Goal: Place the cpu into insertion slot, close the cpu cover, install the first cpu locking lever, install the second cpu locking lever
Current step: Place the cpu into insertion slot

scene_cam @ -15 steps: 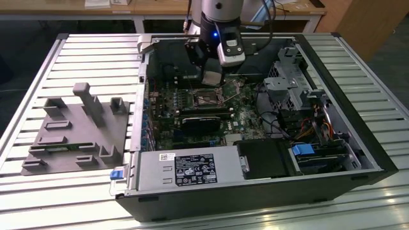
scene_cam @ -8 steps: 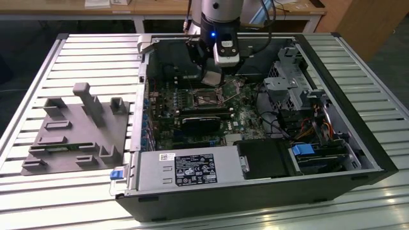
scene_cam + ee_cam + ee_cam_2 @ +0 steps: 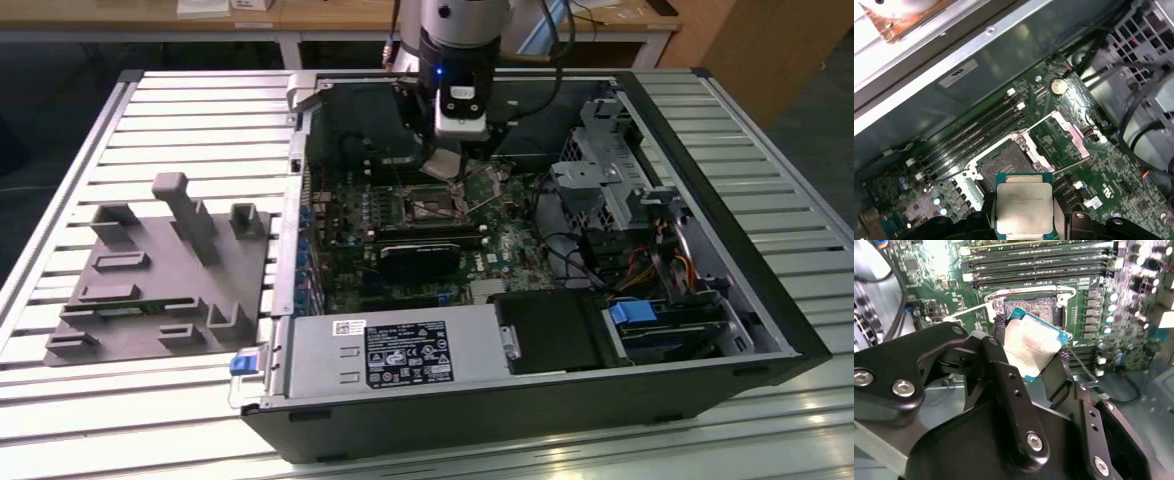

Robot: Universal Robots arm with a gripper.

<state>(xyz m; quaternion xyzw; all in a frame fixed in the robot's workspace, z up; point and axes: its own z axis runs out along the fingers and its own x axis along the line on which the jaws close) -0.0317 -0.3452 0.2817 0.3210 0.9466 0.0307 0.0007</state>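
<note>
CPU: flat square silver-topped cpu (image 3: 1024, 207) up in the air, pinched by two opposite edges, sitting just above the socket, not seated yet
Hand: black two-finger hand (image 3: 1028, 353) clenched on that cpu, hanging low inside the case
Socket: square silver-rimmed insertion slot with dark centre (image 3: 1004, 162) on the green board, bare and uncovered, right beside the long black memory slots (image 3: 971, 135)
Cover: thin silver cpu cover frame (image 3: 1074, 137) flipped open, lying off to one side of the slot
Lever: thin silver wire locking lever (image 3: 966, 311) unhooked, angled away from the slot
Case: black open tower case (image 3: 534, 420) lying on its side on the slatted metal counter (image 3: 174, 120)
Extra: grey plastic fixture block (image 3: 160, 270) on the counter, exterior view's left of the case
</note>
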